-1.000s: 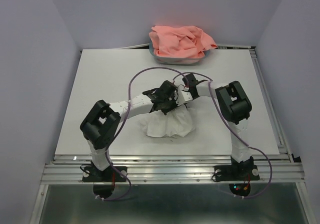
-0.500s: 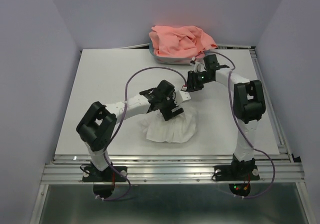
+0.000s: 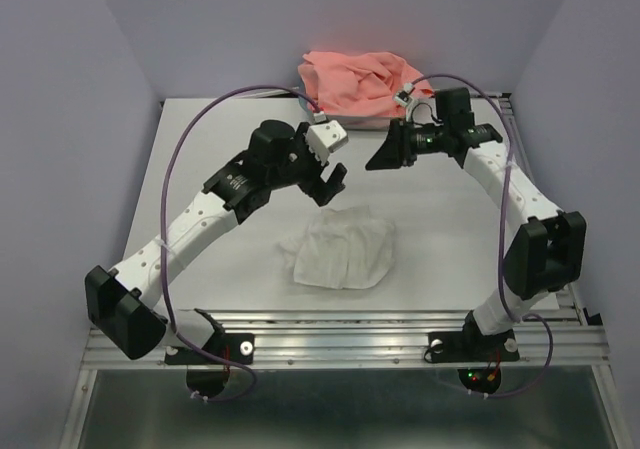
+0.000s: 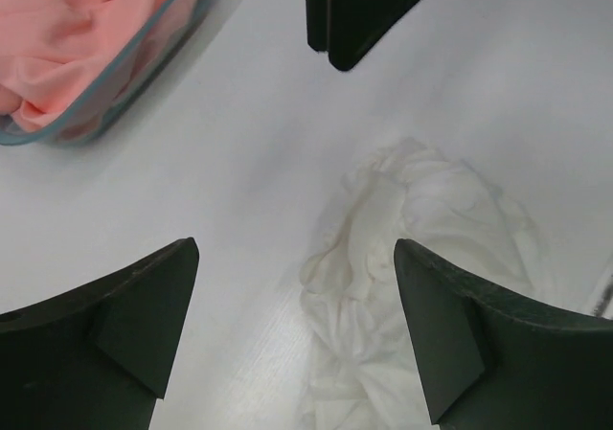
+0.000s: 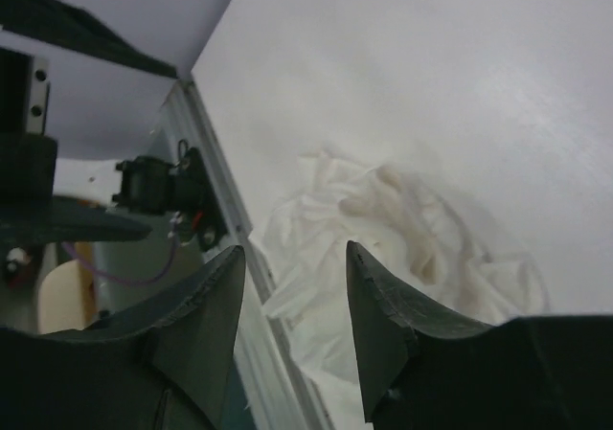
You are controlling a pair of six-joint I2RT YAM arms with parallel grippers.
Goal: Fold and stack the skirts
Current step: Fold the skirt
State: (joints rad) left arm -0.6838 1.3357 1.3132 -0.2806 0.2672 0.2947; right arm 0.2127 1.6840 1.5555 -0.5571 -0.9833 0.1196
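The white skirt (image 3: 338, 252) lies in a loose, rumpled heap on the table (image 3: 200, 169), near its front middle. Nothing holds it. My left gripper (image 3: 330, 184) hangs open above the table just behind the heap. In the left wrist view its fingers (image 4: 124, 325) stand wide apart, with the white skirt (image 4: 431, 258) lying below the right one. My right gripper (image 3: 378, 161) is raised behind and to the right, open, with nothing between its jaws. In the right wrist view the white skirt (image 5: 402, 229) lies beyond them. The salmon-pink skirt (image 3: 360, 84) is piled at the back.
The pink skirt (image 4: 57, 37) sits in a teal see-through tub (image 4: 144, 71) against the back wall. The right gripper's black fingers (image 4: 364, 9) reach into the top of the left wrist view. A metal rail (image 3: 340, 319) runs along the table's near edge.
Both grippers were down at the white skirt. They have opened, let it go and lifted away toward the back. The skirt has settled flatter on the table.
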